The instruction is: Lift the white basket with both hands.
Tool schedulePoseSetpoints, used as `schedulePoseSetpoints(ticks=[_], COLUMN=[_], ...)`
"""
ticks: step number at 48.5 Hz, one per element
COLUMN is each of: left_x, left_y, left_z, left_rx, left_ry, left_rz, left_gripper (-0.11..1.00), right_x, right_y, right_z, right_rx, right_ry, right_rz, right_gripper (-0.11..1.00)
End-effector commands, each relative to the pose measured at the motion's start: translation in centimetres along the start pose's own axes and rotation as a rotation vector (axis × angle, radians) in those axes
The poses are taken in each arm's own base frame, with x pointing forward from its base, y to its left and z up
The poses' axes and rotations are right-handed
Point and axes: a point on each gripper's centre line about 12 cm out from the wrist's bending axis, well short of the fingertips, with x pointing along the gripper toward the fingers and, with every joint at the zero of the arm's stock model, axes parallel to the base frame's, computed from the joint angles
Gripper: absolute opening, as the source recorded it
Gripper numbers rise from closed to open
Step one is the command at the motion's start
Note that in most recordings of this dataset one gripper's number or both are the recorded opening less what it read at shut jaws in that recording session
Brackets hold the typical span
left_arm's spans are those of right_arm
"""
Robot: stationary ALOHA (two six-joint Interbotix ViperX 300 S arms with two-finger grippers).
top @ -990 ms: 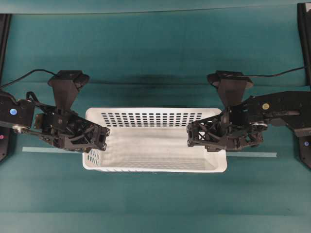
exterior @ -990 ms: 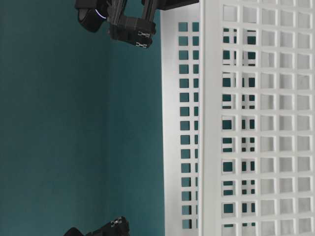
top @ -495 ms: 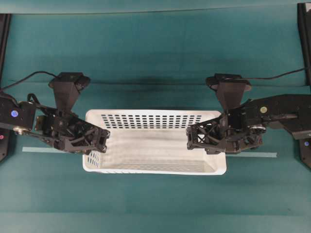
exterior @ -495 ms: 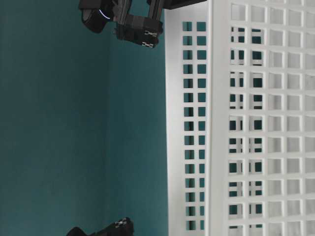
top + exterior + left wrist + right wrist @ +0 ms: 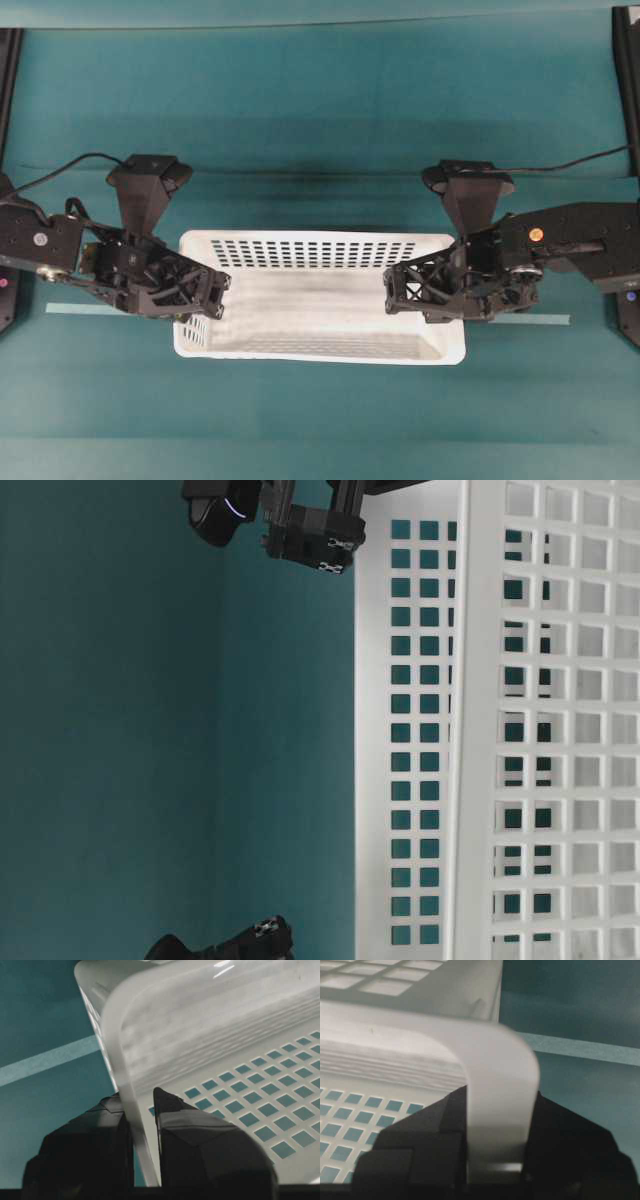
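Observation:
The white basket (image 5: 320,237) lies lengthways between my two arms on the teal table. My left gripper (image 5: 211,294) is shut on the rim of its left end wall. In the left wrist view one finger is outside and one inside the basket (image 5: 210,1020), the gripper (image 5: 140,1104) pinching the thin wall. My right gripper (image 5: 394,291) is shut on the right end. The right wrist view shows the broad rolled rim of the basket (image 5: 490,1045) filling the gap of the gripper (image 5: 498,1106). In the sideways table-level view the basket (image 5: 478,680) fills the right half.
A pale tape strip (image 5: 82,307) runs across the teal table under the basket and comes out again on the right (image 5: 540,319). Black frame posts stand at the left edge (image 5: 8,120) and the right edge (image 5: 628,90). Cables trail behind both arms.
Both grippers and the basket have moved together, a little toward the near edge in the overhead view and rightward in the table-level view. Both grips hold as before.

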Motion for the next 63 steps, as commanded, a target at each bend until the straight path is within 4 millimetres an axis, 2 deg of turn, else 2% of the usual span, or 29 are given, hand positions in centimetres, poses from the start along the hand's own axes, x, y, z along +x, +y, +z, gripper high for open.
schedulePoseSetpoints(ticks=[1,22,27,35,38,40,44,49,58,61,63], left_x=[-0.4,0.0,0.2,0.2,0.2,0.2,0.2,0.1,0.1,0.1,0.1], left_y=[-0.8,-0.7,-0.5,-0.3,-0.3,-0.4,-0.3,-0.3,-0.3,-0.3,-0.3], left_z=[0.2,0.2,0.2,0.1,0.1,0.1,0.1,0.2,0.3,0.4,0.4], left_rx=[0.012,0.039,0.038,0.040,0.043,0.040,0.046,0.046,0.045,0.044,0.046], left_ry=[-0.009,-0.009,-0.010,-0.012,-0.014,-0.013,-0.014,-0.016,-0.018,-0.020,-0.020], left_rz=[-0.031,-0.036,-0.037,-0.060,-0.066,-0.071,-0.068,-0.070,-0.072,-0.070,-0.069], left_gripper=[0.04,0.04,0.04,0.04,0.03,0.03,0.05,0.23,0.78,0.92,0.96], right_x=[0.6,0.7,0.8,0.9,0.9,0.9,0.8,0.8,0.7,0.6,0.6], right_y=[0.1,0.2,0.1,0.1,0.1,0.1,0.2,0.2,0.0,-0.1,-0.1], right_z=[-0.7,-0.5,-0.5,-0.1,0.1,0.3,0.5,0.8,1.3,1.6,1.8], right_rx=[-0.044,-0.049,-0.044,-0.044,-0.049,-0.052,-0.053,-0.048,-0.035,-0.034,-0.034], right_ry=[0.002,-0.008,-0.008,-0.016,-0.025,-0.030,-0.037,-0.041,-0.045,-0.050,-0.054], right_rz=[0.010,0.051,0.048,0.045,0.043,0.043,0.044,0.046,0.048,0.046,0.049], right_gripper=[0.15,0.18,0.33,0.76,0.88,0.94,0.94,0.93,0.93,0.93,0.93])
